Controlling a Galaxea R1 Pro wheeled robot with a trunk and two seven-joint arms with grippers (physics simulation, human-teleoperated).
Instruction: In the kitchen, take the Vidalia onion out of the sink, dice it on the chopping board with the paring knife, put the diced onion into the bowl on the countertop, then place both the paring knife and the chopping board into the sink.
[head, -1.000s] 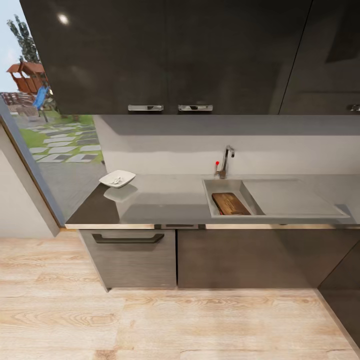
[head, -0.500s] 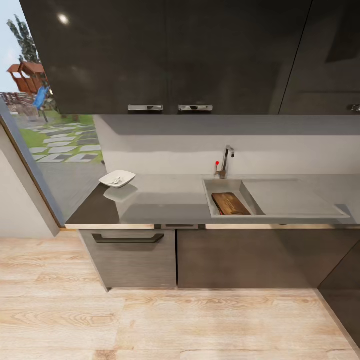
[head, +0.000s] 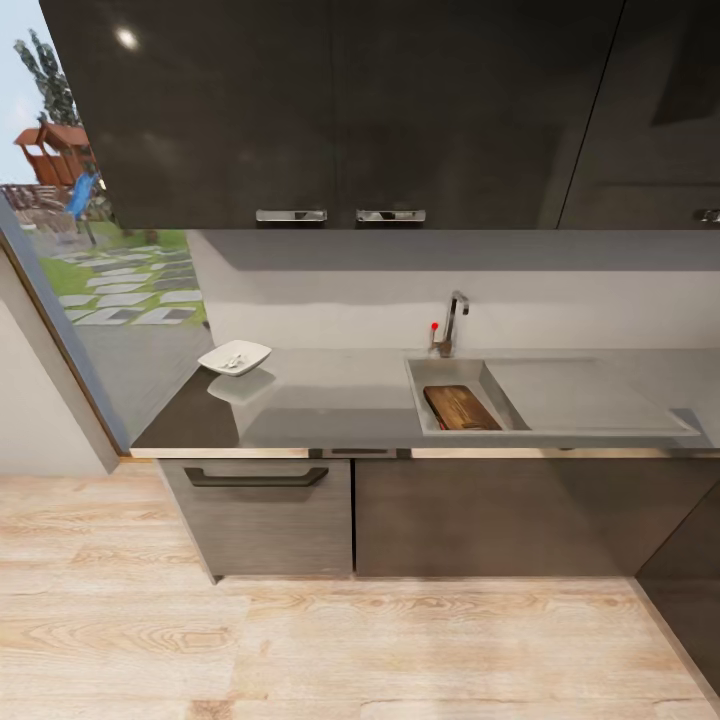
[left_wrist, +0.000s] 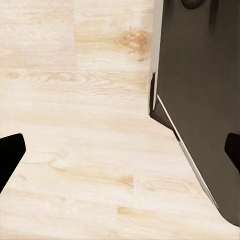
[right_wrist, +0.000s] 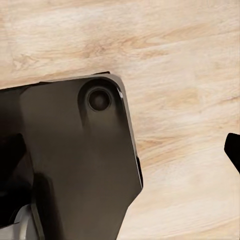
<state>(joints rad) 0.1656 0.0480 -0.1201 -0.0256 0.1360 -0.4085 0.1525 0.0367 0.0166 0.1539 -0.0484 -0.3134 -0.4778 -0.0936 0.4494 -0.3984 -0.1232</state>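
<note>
The rectangular brown wooden chopping board (head: 461, 408) lies inside the rectangular stainless-steel sink (head: 425, 412), below the angular chrome tap (head: 452, 322). Far left on the long grey reflective countertop (head: 330, 405) sits the shallow white bowl (head: 234, 357), with pale bits in it. The knife cannot be made out, so the task looks at or near its end. Both wrist views look down at the pale wooden floor (left_wrist: 75, 125); the left gripper (left_wrist: 120, 150) has its fingertips spread wide, and the right gripper's spread cannot be told. Next: confirm the knife's place.

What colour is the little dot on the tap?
Red. The dot sits beside the chrome tap; it shows best in the head view.
</note>
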